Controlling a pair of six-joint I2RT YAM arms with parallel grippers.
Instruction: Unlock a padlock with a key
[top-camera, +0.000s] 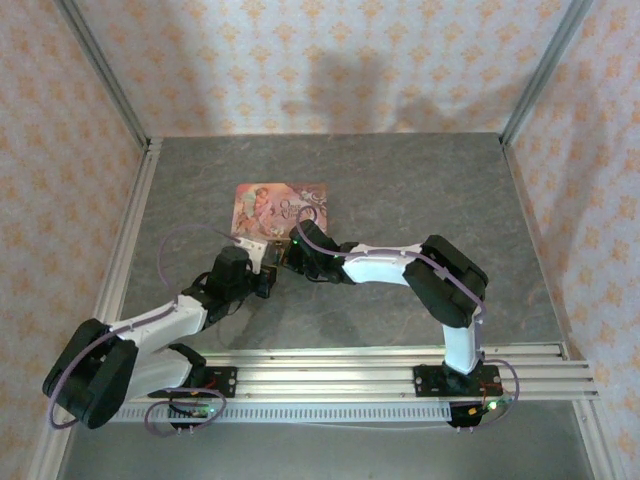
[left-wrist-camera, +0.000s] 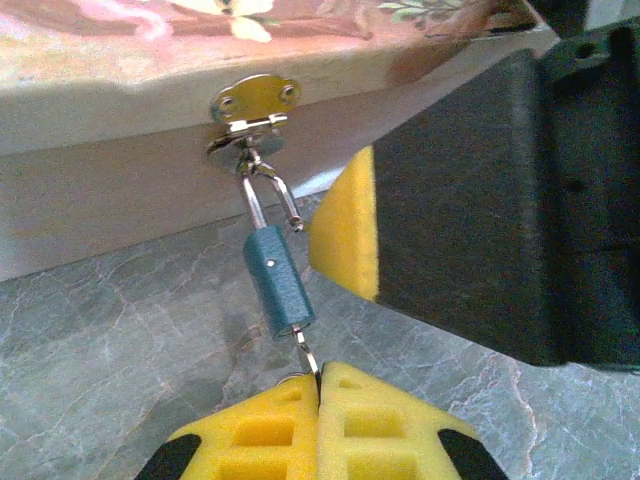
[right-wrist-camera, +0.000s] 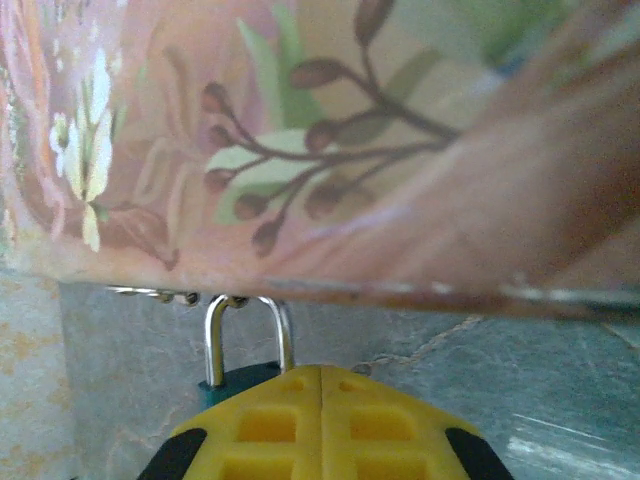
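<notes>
Padlock (left-wrist-camera: 278, 282): 1, blue, hangs tilted by its shackle (left-wrist-camera: 268, 195) from hasp (left-wrist-camera: 255, 100) on box front.
Key (left-wrist-camera: 308, 352): 1, in padlock's underside, outer end pinched.
L gripper (left-wrist-camera: 320, 385): clenched on key.
R gripper (right-wrist-camera: 320, 378): fingers pressed together, nothing between; tips just beside padlock, contact unclear.
Box (top-camera: 280, 205): 1, pink, printed lid.
Arms: 2.
Table (top-camera: 420, 190): grey marbled.
Walls (top-camera: 330, 60): pale patterned paper, metal frame posts.

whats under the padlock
The key pokes from the lower end of the padlock into the shut left gripper, whose fingers cover the rest. Grey table lies beneath.
</notes>
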